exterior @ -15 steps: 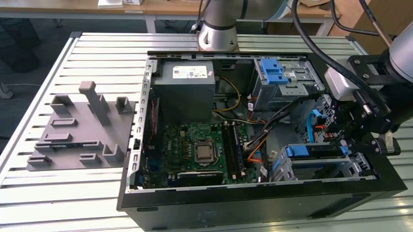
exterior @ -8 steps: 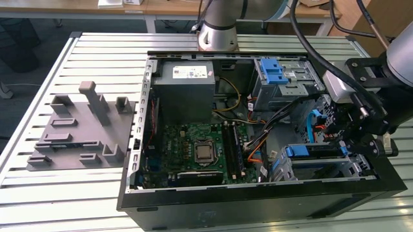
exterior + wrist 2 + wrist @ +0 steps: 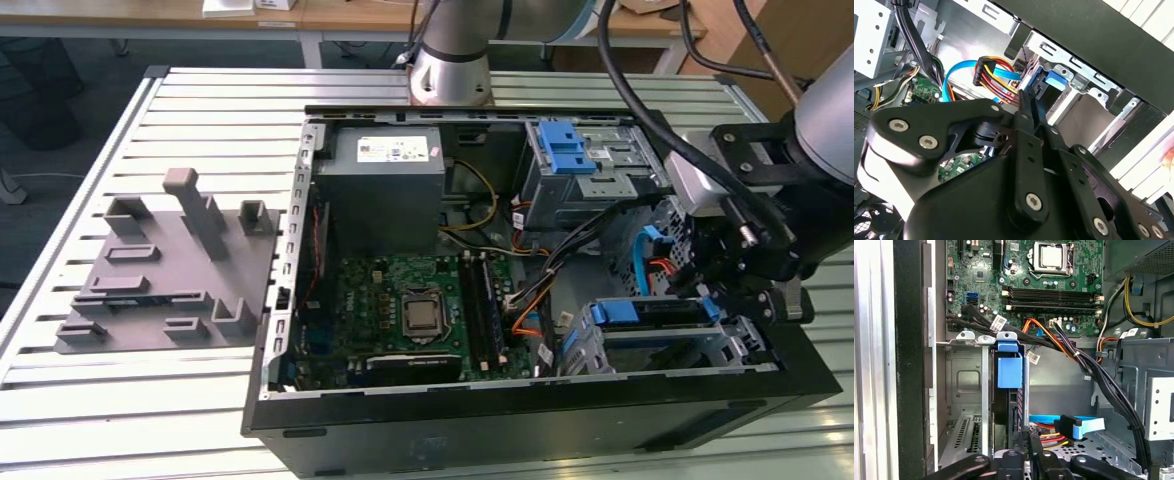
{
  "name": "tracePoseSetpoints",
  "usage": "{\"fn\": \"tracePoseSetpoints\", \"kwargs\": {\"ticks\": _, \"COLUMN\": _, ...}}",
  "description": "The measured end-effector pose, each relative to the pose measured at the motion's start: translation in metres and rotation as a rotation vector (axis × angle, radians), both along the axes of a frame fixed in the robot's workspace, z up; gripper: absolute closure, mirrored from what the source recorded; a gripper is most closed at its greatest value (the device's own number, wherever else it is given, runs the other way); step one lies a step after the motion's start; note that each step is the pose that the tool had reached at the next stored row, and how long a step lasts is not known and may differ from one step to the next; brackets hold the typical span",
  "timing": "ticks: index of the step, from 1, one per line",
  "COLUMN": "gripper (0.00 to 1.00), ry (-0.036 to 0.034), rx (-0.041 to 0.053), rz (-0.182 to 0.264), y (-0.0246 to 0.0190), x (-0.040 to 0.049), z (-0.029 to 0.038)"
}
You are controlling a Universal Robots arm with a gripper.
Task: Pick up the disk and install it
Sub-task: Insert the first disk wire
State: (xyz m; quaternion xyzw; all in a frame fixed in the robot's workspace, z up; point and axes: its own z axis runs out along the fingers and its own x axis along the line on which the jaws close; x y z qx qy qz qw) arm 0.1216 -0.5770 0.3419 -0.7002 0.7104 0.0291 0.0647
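Note:
The disk [image 3: 654, 312] stands on edge in the metal drive cage [image 3: 747, 350] at the case's corner on the exterior view's right, its blue carrier rail on top. In the first wrist view the disk [image 3: 1009, 371] is a dark slab under a blue tab, held between the cage's walls [image 3: 969, 385]. My gripper [image 3: 694, 268] hangs just above that cage. Its two thin fingers lie close together, and the gripper [image 3: 1028, 432] is almost shut and still closing, with its tips at the disk's near edge. In the second wrist view the gripper [image 3: 1026, 97] points at the disk's blue rail [image 3: 1056, 79]. Whether it pinches the disk I cannot tell.
The open computer case [image 3: 534, 420] lies on a slatted table. Inside are the motherboard [image 3: 400, 310], a grey power supply [image 3: 387, 190] and a second cage with a blue latch [image 3: 574, 150]. Black, orange and blue cables [image 3: 1094, 370] run beside the gripper. A grey fixture [image 3: 160, 270] sits at the exterior view's left.

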Motion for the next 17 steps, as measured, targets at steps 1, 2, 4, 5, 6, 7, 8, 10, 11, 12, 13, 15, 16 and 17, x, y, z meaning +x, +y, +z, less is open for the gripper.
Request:
{"fn": "tracePoseSetpoints", "kwargs": {"ticks": 1, "gripper": 0.82, "ry": 0.0, "rx": 0.0005, "rz": 0.0, "y": 0.0, "x": 0.0, "z": -0.0001}}
{"fn": "tracePoseSetpoints", "kwargs": {"ticks": 2, "gripper": 0.84, "ry": 0.0, "rx": 0.0006, "rz": 0.0, "y": 0.0, "x": 0.0, "z": 0.0}}
{"fn": "tracePoseSetpoints", "kwargs": {"ticks": 4, "gripper": 0.84, "ry": 0.0, "rx": 0.0007, "rz": 0.0, "y": 0.0, "x": 0.0, "z": 0.0}}
{"fn": "tracePoseSetpoints", "kwargs": {"ticks": 5, "gripper": 0.84, "ry": 0.0, "rx": 0.0006, "rz": 0.0, "y": 0.0, "x": 0.0, "z": 0.0}}
{"fn": "tracePoseSetpoints", "kwargs": {"ticks": 6, "gripper": 0.84, "ry": 0.0, "rx": 0.0007, "rz": 0.0, "y": 0.0, "x": 0.0, "z": 0.0}}
{"fn": "tracePoseSetpoints", "kwargs": {"ticks": 7, "gripper": 0.84, "ry": 0.0001, "rx": 0.0009, "rz": 0.0, "y": 0.0002, "x": 0.0003, "z": -0.0001}}
{"fn": "tracePoseSetpoints", "kwargs": {"ticks": 8, "gripper": 0.84, "ry": 0.0, "rx": 0.0007, "rz": 0.0, "y": 0.0008, "x": 0.0008, "z": 0.0}}
{"fn": "tracePoseSetpoints", "kwargs": {"ticks": 10, "gripper": 0.84, "ry": 0.0008, "rx": -0.0024, "rz": -0.001, "y": 0.0024, "x": 0.0027, "z": 0.0}}
{"fn": "tracePoseSetpoints", "kwargs": {"ticks": 11, "gripper": 0.84, "ry": 0.002, "rx": -0.0112, "rz": -0.001, "y": 0.0028, "x": 0.0033, "z": 0.0}}
{"fn": "tracePoseSetpoints", "kwargs": {"ticks": 12, "gripper": 0.84, "ry": 0.0027, "rx": -0.0225, "rz": -0.002, "y": 0.0031, "x": 0.0034, "z": 0.0}}
{"fn": "tracePoseSetpoints", "kwargs": {"ticks": 13, "gripper": 0.84, "ry": 0.0037, "rx": -0.0343, "rz": -0.002, "y": 0.0031, "x": 0.0034, "z": 0.0}}
{"fn": "tracePoseSetpoints", "kwargs": {"ticks": 15, "gripper": 0.84, "ry": 0.005, "rx": -0.0422, "rz": -0.003, "y": 0.0031, "x": 0.0035, "z": -0.0001}}
{"fn": "tracePoseSetpoints", "kwargs": {"ticks": 16, "gripper": 0.84, "ry": 0.0051, "rx": -0.0423, "rz": -0.003, "y": 0.0031, "x": 0.0035, "z": -0.0001}}
{"fn": "tracePoseSetpoints", "kwargs": {"ticks": 17, "gripper": 0.84, "ry": 0.0052, "rx": -0.0424, "rz": -0.003, "y": 0.0031, "x": 0.0035, "z": 0.0}}
